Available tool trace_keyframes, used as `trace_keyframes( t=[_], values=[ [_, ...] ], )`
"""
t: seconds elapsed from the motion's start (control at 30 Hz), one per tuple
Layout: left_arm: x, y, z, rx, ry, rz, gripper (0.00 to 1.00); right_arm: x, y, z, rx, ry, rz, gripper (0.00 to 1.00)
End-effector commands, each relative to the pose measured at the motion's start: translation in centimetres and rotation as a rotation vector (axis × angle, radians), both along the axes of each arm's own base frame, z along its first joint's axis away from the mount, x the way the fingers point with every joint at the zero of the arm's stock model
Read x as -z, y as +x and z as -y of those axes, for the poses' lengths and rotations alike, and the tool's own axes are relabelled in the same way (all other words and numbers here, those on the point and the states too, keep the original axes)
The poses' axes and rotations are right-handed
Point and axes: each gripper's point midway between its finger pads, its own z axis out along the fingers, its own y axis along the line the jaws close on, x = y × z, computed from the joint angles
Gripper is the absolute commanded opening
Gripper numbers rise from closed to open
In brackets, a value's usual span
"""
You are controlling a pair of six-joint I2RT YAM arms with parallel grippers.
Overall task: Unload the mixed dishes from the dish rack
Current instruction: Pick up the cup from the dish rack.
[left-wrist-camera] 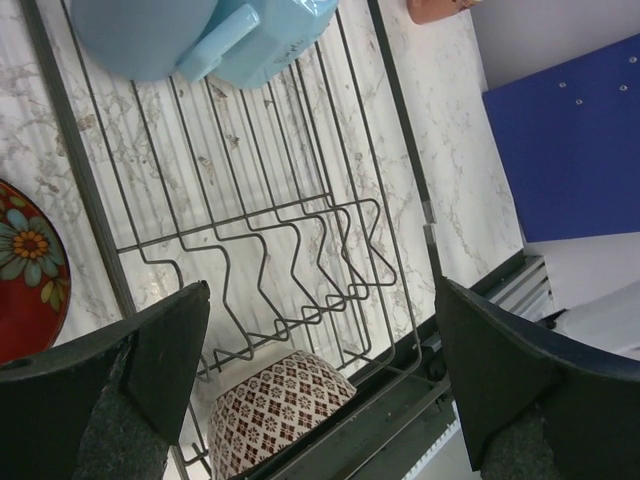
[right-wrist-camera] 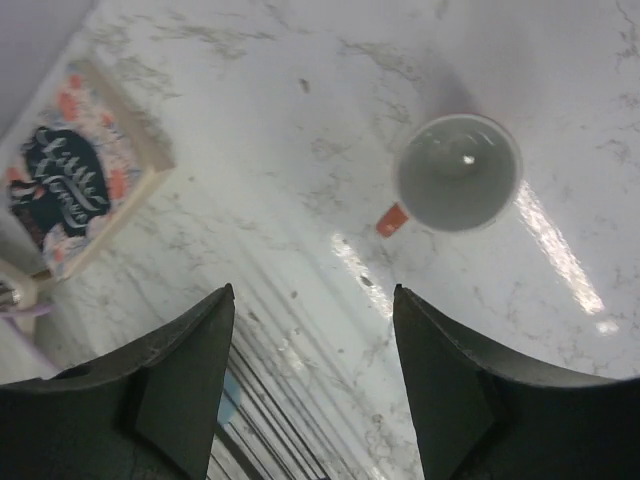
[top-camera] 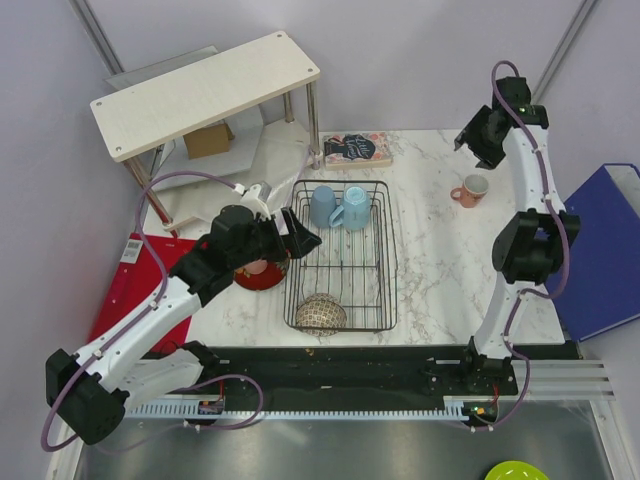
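The black wire dish rack (top-camera: 385, 255) stands mid-table. Two light blue mugs (top-camera: 322, 205) (top-camera: 353, 208) lie at its far end. A patterned beige-brown bowl (top-camera: 320, 313) sits upside down at its near end. The dark red plate (top-camera: 268, 280) lies left of the rack with a salmon-pink cup (top-camera: 258, 266) on it, partly hidden by my arm. A salmon-pink mug (top-camera: 472, 189) stands upright at the right. My left gripper (top-camera: 300, 233) is open and empty over the rack's left side; its view (left-wrist-camera: 320, 380) shows the bowl (left-wrist-camera: 275, 410) and mugs (left-wrist-camera: 150, 35). My right gripper (top-camera: 478, 142) is open, high above the mug (right-wrist-camera: 458, 172).
A white wooden shelf (top-camera: 205, 90) with a cardboard box (top-camera: 208, 140) under it stands at the far left. A book (top-camera: 355, 148) lies behind the rack. A blue board (top-camera: 600, 250) is off the table's right edge, and a red sheet (top-camera: 135, 285) is at the left edge.
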Motion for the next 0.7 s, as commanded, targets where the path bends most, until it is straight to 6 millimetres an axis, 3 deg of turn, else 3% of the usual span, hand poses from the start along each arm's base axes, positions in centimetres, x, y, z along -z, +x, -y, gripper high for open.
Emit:
trace_keyframes(
  t=[0.0,0.03,0.13,0.17,0.2,0.23,0.27,0.37,0.4,0.47,0.5,0.57,0.63,0.67],
  values=[
    [-1.9,1.4,-0.9,-0.045,0.047,0.09,0.99,-10.2,-2.2,-7.4,-0.149,0.024,0.349,0.72],
    [-1.7,1.6,-0.9,-0.045,0.058,0.089,0.99,-11.0,-3.1,-10.2,-0.209,0.034,0.408,0.72],
    [-1.0,2.5,-0.8,-0.059,0.099,0.067,0.99,-12.4,-6.9,-14.0,-0.303,0.045,0.61,0.7],
    [-0.9,2.9,-0.9,-0.073,0.112,0.066,0.99,-10.0,-7.8,-14.7,-0.325,0.042,0.612,0.7],
    [-0.7,3.5,-0.6,-0.074,0.126,0.054,0.99,-11.1,-9.3,-14.8,-0.334,0.034,0.66,0.7],
    [-0.4,3.6,-0.4,-0.067,0.141,0.046,0.99,-10.5,-10.4,-15.8,-0.365,0.027,0.66,0.7],
    [-0.1,4.3,-0.5,-0.094,0.162,0.045,0.98,-8.3,-11.3,-16.1,-0.386,0.007,0.63,0.7],
    [0.3,6.1,0.1,-0.103,0.205,0.043,0.95,-7.0,-14.3,-17.2,-0.441,-0.018,0.655,0.7],
    [-0.7,6.8,0.4,-0.109,0.203,0.065,0.94,-6.8,-14.8,-17.4,-0.452,-0.028,0.663,0.7],
    [0.3,8.3,0.9,-0.105,0.256,0.066,0.93,-5.6,-16.0,-17.6,-0.463,-0.051,0.663,0.7],
    [-0.8,9.2,1.4,-0.103,0.257,0.091,0.93,-6.2,-16.6,-17.4,-0.466,-0.061,0.691,0.7],
    [0.0,10.6,2.1,-0.094,0.299,0.094,0.93,-5.4,-17.3,-16.9,-0.463,-0.079,0.687,0.7],
    [-1.3,12.2,2.5,-0.116,0.302,0.123,0.93,-5.7,-18.0,-16.3,-0.456,-0.084,0.71,0.7],
    [0.0,13.2,2.7,-0.133,0.334,0.103,0.93,-5.5,-18.5,-16.2,-0.459,-0.078,0.716,0.7]
  ],
)
